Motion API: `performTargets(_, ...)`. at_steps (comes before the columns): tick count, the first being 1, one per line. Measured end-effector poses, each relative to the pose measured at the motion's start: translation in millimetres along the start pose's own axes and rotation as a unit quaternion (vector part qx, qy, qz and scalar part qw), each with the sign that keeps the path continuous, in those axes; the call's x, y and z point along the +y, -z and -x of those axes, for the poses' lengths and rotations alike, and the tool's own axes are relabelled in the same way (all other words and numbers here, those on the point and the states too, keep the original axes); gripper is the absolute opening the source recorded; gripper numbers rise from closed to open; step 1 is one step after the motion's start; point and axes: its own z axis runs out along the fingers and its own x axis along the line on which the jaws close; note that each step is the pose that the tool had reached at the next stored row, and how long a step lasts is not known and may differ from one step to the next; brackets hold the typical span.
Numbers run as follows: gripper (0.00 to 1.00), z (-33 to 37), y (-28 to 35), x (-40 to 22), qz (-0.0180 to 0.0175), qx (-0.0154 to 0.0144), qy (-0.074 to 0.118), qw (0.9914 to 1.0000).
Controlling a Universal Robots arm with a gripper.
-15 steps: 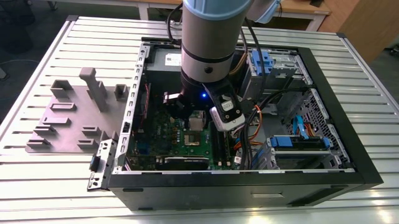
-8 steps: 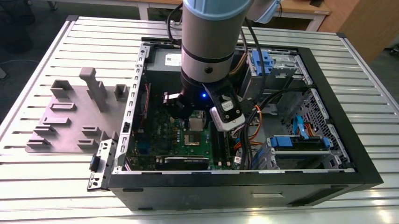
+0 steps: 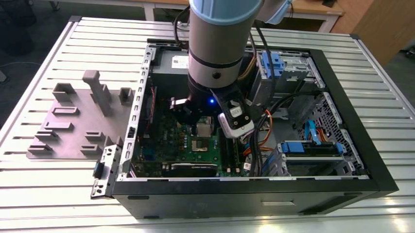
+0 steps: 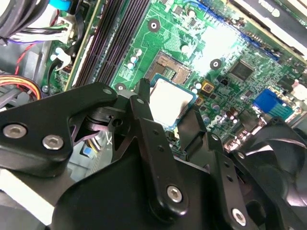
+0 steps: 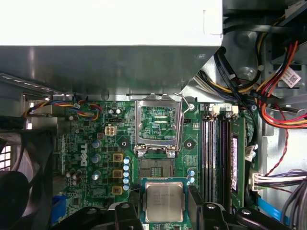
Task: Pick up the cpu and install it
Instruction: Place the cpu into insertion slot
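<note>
One step in hand: the carry. The pincer (image 5: 165,213) seems clenched on the cpu (image 5: 164,199), held above the board (image 5: 86,143) beside the open socket (image 5: 156,168); seating needs square alignment.

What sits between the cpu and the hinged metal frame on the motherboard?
In the first wrist view, the bare dark socket lies between the cpu and the hinged frame.
</note>
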Motion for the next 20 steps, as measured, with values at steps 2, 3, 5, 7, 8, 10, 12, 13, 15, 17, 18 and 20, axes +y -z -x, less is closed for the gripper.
performTargets(2, 0.47, 0.0, -3.5, -0.1, -0.0001, 0.0000, 0.000, 1.00000)
performTargets(3, 0.47, 0.1, -4.8, -0.2, 0.0000, 0.0000, 0.000, 1.00000)
performTargets(5, 0.47, 0.1, -6.1, -0.2, 0.0000, 0.0000, 0.000, 1.00000)
performTargets(7, 0.47, 0.1, -6.6, -0.2, -0.0001, 0.0000, 0.000, 1.00000)
performTargets(8, 0.47, 0.1, -6.7, -0.3, -0.0001, 0.0001, 0.000, 1.00000)
performTargets(10, 0.47, 0.1, -8.4, -0.2, 0.0001, -0.0001, 0.000, 1.00000)
performTargets(12, 0.47, 0.1, -11.7, -0.4, -0.0001, 0.0000, 0.000, 1.00000)
performTargets(13, 0.47, 0.1, -13.7, -0.5, 0.0000, 0.0000, 0.000, 1.00000)
performTargets(15, 0.47, 0.1, -17.1, -0.6, 0.0002, 0.0000, 0.001, 1.00000)
performTargets(17, 0.47, 0.1, -18.8, -1.0, 0.0002, 0.0001, 0.002, 1.00000)
performTargets(18, 0.47, 0.1, -18.8, -1.0, 0.0002, 0.0001, 0.002, 1.00000)
performTargets(20, 0.47, 0.1, -18.9, -1.0, 0.0001, 0.0001, 0.002, 1.00000)
